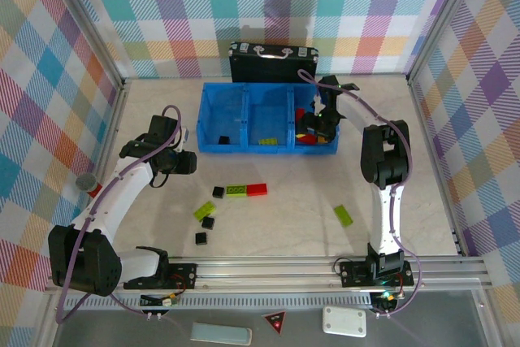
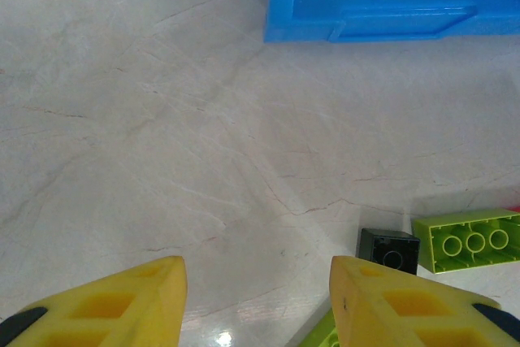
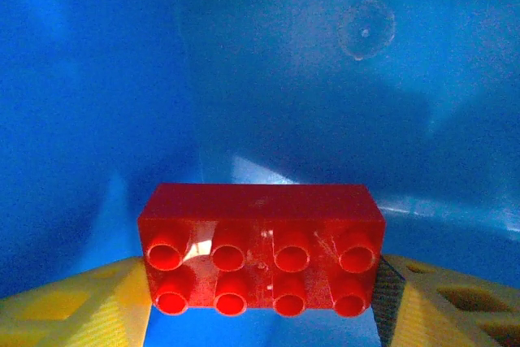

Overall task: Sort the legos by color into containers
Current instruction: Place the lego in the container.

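Observation:
My right gripper (image 1: 314, 123) reaches down into the right compartment of the blue tray (image 1: 244, 149). In the right wrist view a red brick (image 3: 260, 233) sits between its yellow fingers (image 3: 73, 302) over the tray's blue floor (image 3: 341, 95). The dark right pad (image 3: 390, 298) shows just off the brick's end, so the jaws stand a little wider than the brick. My left gripper (image 1: 185, 162) is open and empty over bare table, with a black brick (image 2: 388, 249) and a lime brick (image 2: 467, 239) to its right. Loose black (image 1: 218, 192), green (image 1: 237, 190) and red (image 1: 257, 189) bricks lie mid-table.
Behind the tray stands a black case (image 1: 272, 61) with metal handles. The left compartment holds a black brick (image 1: 223, 139), the middle one a green brick (image 1: 266, 141). One lime brick (image 1: 343, 215) lies alone at the right, near the right arm. Checked walls close three sides.

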